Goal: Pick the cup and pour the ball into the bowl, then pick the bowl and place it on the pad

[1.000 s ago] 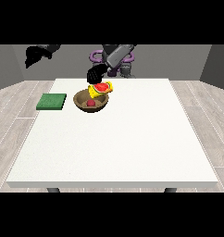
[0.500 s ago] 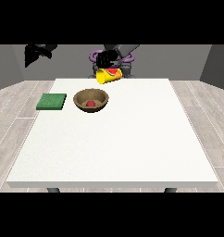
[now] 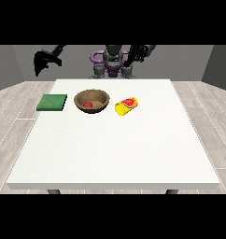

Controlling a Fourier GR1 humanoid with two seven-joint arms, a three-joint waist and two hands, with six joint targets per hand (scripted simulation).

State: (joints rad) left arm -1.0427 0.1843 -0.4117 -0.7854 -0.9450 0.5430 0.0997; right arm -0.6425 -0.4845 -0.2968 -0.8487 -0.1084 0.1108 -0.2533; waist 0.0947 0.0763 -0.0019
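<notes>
The brown bowl (image 3: 92, 100) stands on the white table (image 3: 115, 149) with the red ball (image 3: 88, 104) inside it. To its right the yellow and red cup (image 3: 127, 106) lies on its side on the table, apart from the bowl. The green pad (image 3: 52, 102) lies flat to the bowl's left. The hand at the view's right (image 3: 136, 54) is raised above the table's far edge, holding nothing, fingers hanging relaxed. The hand at the view's left (image 3: 42, 60) hangs in the air beyond the table's far left corner, holding nothing.
The robot's torso (image 3: 113, 63) stands behind the table's far edge. Grey wooden floor surrounds the table on all sides.
The cup, held tilted over the bowl a second ago, was carried back and now lies on the table right of the bowl. The hand at the view's right has lifted away.
</notes>
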